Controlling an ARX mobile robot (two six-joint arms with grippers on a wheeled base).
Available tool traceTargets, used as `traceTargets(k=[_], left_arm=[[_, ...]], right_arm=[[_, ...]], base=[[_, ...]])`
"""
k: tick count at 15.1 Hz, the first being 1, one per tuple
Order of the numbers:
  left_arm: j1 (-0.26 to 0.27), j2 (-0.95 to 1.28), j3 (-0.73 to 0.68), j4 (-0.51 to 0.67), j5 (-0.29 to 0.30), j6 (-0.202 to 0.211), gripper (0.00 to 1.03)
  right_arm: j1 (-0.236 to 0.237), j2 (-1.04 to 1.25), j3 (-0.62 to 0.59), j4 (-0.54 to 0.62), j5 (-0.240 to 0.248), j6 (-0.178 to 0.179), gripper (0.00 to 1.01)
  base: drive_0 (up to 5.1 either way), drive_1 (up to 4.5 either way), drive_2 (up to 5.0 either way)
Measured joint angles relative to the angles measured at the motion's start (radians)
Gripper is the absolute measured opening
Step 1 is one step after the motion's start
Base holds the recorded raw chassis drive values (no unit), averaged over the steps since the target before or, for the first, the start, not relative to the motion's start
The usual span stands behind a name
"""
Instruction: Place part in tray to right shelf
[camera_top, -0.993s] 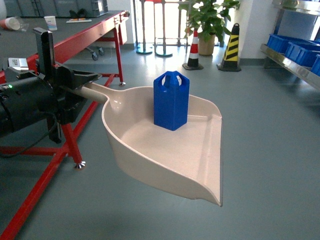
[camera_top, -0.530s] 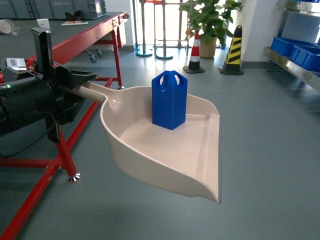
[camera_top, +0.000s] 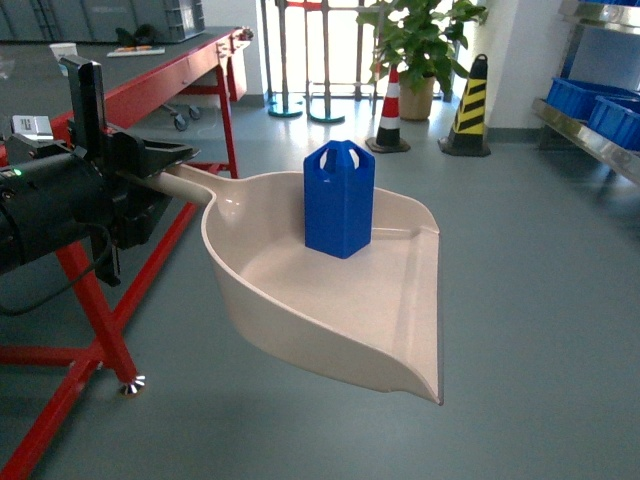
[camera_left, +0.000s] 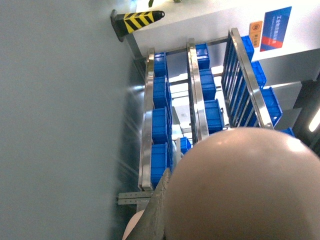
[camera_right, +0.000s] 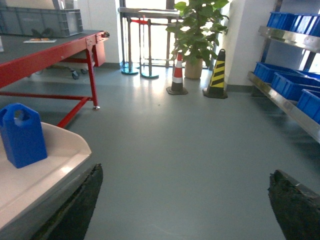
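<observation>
L gripper (camera_top: 150, 175) is clamped on the tray (camera_top: 330, 300) by its handle, holding the scoop roughly level w/ the lip pointing away from the robot, prob so the part (camera_top: 340, 200) stays upright towards the back of the pan instead of sliding out. R gripper (camera_right: 185, 200) has its fingers spread wide w/ nothing between them, just beside the tray's edge. Right shelf (camera_top: 590, 125) w/ blue crates (camera_top: 580, 95) sits well apart at the far right, so the carry isn't done yet; cones (camera_top: 470, 105) stand near its end

Open floor (camera_top: 530, 250) toward right shelf (camera_top: 590, 125)
</observation>
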Motion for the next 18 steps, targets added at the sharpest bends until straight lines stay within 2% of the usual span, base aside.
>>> traceTargets(k=[5,18], left_arm=[[0.0,0.0,0.0,0.004,0.002,0.0,0.14],[0.001,0.0,0.002,0.002,0.0,0.0,0.14]], right_arm=[[0.0,-0.001,0.0,0.002,0.0,0.0,0.98],[0.001,0.003,0.0,0.001,-0.003,0.0,0.98]], base=[[0.1,4.06,-3.9],[-1.6,-1.56,-1.6]])
